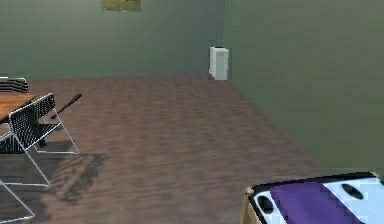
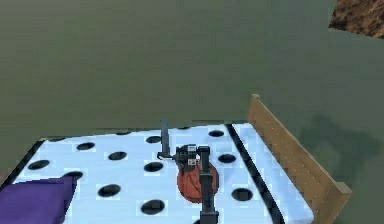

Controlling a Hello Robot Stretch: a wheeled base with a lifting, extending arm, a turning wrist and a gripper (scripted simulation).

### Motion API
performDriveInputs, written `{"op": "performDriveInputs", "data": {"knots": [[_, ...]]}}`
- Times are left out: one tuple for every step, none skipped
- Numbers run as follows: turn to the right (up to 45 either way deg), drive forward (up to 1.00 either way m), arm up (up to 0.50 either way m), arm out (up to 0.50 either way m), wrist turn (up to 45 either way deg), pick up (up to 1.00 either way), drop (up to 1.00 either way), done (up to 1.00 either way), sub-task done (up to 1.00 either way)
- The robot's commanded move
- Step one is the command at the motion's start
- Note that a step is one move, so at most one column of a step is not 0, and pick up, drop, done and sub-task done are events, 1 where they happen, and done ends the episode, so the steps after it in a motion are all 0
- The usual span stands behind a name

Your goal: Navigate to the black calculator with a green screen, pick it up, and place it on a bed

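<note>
The claw [image 2: 172, 152] is seen at the end of the dark arm [image 2: 206, 196], above the white, black-dotted cover of the bed [image 2: 120, 152]. How wide the claw is set cannot be told, and neither can whether anything is held by it, since the bed lies right behind it. A slim grey upright piece [image 2: 163, 137] is seen at the claw's far end; whether it is the calculator or a finger cannot be told. An orange-red ball [image 2: 189, 186] lies on the cover just below the claw, beside the arm. To the right of the claw the bed is bounded by a black edge stripe and then by a wooden end board [image 2: 296, 162], which is well apart from the claw. A purple cover [image 2: 36, 199] lies far to the claw's left, at the bed's near corner. Beyond the claw, the bed's far edge is met by a plain green wall [image 2: 150, 60]. In the forward view, a corner of the bed is seen at the lower right, and a wide stretch of bare wooden floor [image 1: 170, 125] is left between it and the tabletop [image 1: 14, 106] with wire chairs [image 1: 36, 125] at the left. A white box [image 1: 219, 62] stands against the far wall.
</note>
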Motion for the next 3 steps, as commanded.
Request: {"op": "performDriveInputs", "data": {"knots": [[0.0, 0.00, -0.32, 0.00, 0.0, 0.00, 0.00, 0.00, 0.00], [0.0, 0.00, 0.00, 0.00, 0.0, 0.00, 1.00, 0.00, 0.00], [0.0, 0.00, 0.10, 0.00, 0.0, 0.00, 0.00, 0.00, 0.00]]}}
